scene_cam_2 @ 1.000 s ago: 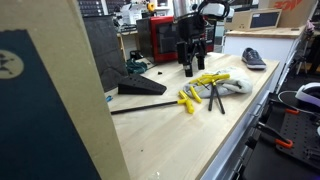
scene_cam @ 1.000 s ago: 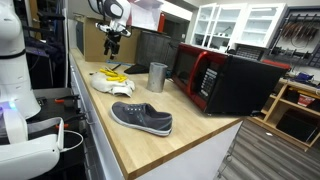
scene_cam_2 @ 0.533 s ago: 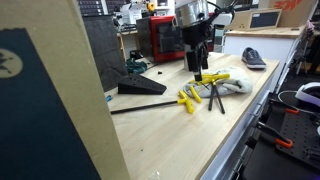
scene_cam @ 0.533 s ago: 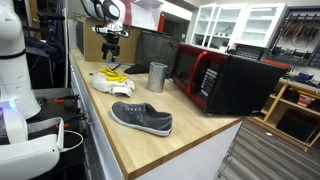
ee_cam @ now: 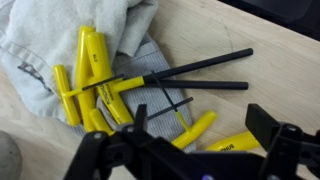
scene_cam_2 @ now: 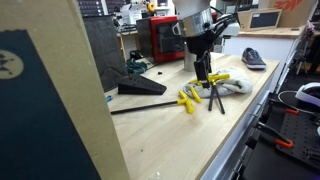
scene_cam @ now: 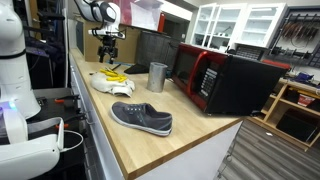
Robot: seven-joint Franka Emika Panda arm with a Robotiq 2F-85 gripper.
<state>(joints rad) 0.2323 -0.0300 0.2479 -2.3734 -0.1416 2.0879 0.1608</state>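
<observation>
step: approach, gripper hovers over yellow T-handle hex keys on grey cloth | fingers: apart, empty | next: a pick would likely need a straight descent astride one handle

1. Place: a robotics lab or workshop, not a home.
2. Landmark: red microwave on a long wooden bench, seen in both exterior views.
3. Behind the microwave: white cabinets with glass doors.
4. Right of the microwave, in an exterior view: tool wall hung with hand tools, and a wooden shelf below it.
5. Left of the microwave, on the bench: yellow T-handle hex keys.
6. Further left of the microwave, off the bench edge: this robot's own white base and arm.
</observation>
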